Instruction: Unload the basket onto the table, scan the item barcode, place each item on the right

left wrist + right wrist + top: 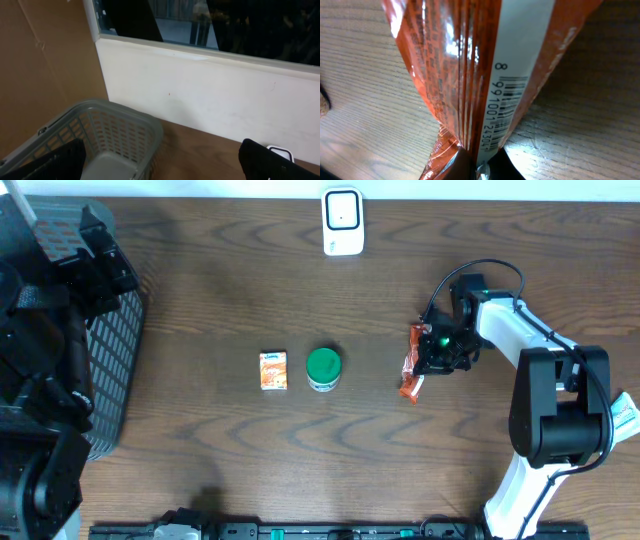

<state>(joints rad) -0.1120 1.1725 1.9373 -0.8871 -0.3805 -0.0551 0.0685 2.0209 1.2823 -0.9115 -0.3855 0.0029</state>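
An orange foil packet [410,380] lies on the wooden table at the right, and my right gripper [432,350] is shut on its middle. In the right wrist view the packet [450,65] fills the frame, its middle pinched between my fingers [465,167]. The barcode [512,95] runs along the packet's white strip, facing this camera. The white scanner [342,220] stands at the far edge of the table, well away from the packet. My left gripper [165,167] is open and empty above the basket's corner.
A small orange box [273,370] and a green-lidded tub [323,368] sit mid-table, left of the packet. A grey mesh basket [115,360] stands at the left edge under the left arm [40,380]; its rim [115,107] shows in the left wrist view.
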